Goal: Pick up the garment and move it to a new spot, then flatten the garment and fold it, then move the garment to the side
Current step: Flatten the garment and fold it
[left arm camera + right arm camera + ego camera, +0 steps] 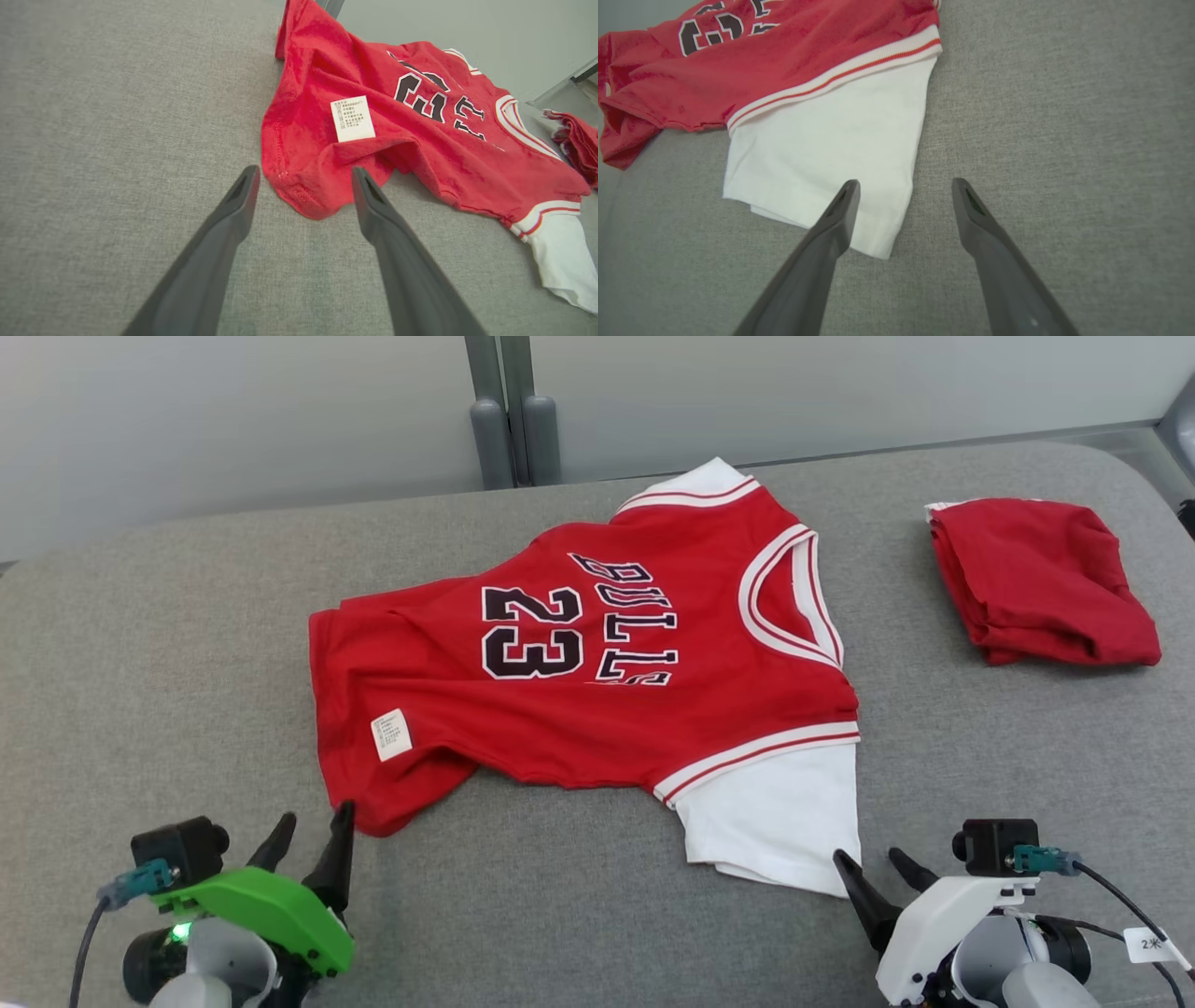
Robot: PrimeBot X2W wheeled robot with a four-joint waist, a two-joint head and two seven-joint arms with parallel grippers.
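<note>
The red jersey (597, 681) lies spread on the grey fabric surface (140, 644), with a folded red garment (1041, 583) well apart from it. The left gripper (316, 814) and right gripper (866, 855) sit at its near corners, fingers wide and empty.

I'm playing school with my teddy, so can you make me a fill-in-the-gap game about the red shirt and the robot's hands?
The number on the red jersey is ____.
The sleeve nearest the right gripper is coloured ____.
The left gripper and the right gripper both have their jaws ____.
In the head view, the folded red cloth lies to the jersey's ____.
Missing words: 23; white; open; right.
</note>
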